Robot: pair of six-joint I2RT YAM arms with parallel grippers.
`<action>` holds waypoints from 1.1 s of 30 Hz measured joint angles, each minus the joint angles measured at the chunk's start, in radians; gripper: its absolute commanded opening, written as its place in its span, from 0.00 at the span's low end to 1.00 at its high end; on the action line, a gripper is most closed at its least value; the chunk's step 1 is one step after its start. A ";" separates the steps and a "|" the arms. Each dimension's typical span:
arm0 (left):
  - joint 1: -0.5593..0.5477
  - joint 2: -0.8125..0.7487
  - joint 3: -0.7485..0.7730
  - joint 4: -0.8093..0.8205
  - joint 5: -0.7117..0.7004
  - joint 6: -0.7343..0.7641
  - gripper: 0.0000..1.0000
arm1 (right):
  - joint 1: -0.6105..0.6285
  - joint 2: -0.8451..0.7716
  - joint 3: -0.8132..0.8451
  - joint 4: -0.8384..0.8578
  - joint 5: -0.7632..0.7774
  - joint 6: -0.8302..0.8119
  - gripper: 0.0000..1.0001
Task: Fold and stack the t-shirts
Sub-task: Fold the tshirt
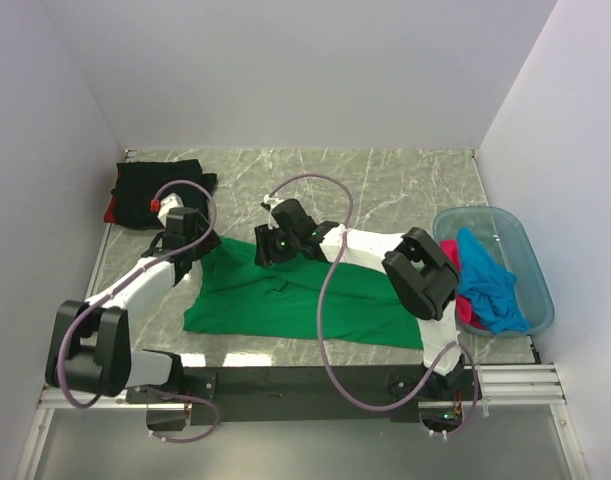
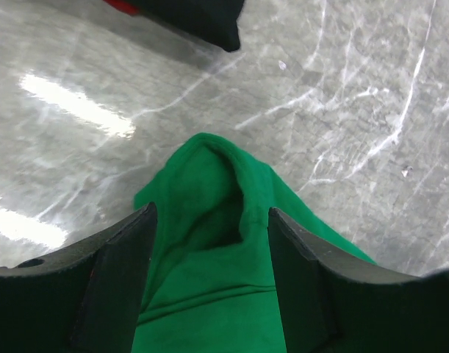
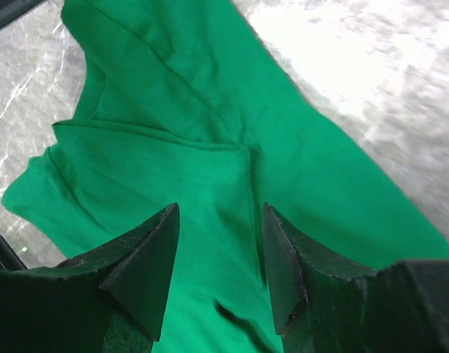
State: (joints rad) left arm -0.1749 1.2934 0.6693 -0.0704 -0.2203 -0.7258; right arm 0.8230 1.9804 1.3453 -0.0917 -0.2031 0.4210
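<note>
Astride edge of green t-shirt [image 1: 285,305], left gripper [image 2: 209,215] grip unclear, right gripper [image 3: 220,212] released above.

The grey marbled table [image 1: 405,185] bears a green t-shirt [image 1: 275,305] under the left claw [image 1: 192,238]. A black t-shirt [image 1: 155,185] lies beyond it, and a blue tub [image 1: 475,210] well right of the right claw [image 1: 270,245].

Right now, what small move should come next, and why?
Probably close the left end effector on the raised fold of the green t-shirt: its jaws stand open on either side of that fold, not yet pinching. The right end effector is open over flatter cloth.
</note>
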 measured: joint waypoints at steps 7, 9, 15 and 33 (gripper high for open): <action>0.019 0.072 0.021 0.051 0.070 0.007 0.67 | 0.007 0.062 0.052 0.009 -0.035 0.000 0.56; 0.021 0.078 0.024 0.060 0.079 0.007 0.66 | 0.010 0.077 0.071 0.010 -0.039 -0.001 0.55; 0.021 0.088 0.031 0.067 0.098 0.008 0.66 | 0.016 0.124 0.128 0.004 -0.045 -0.009 0.55; 0.027 0.087 0.032 0.065 0.104 0.031 0.64 | 0.024 0.164 0.155 -0.009 0.014 -0.027 0.55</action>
State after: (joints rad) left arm -0.1474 1.3808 0.7010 -0.0051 -0.1165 -0.6952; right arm 0.8467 2.1448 1.5002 -0.1005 -0.1894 0.3943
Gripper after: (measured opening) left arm 0.647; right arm 0.546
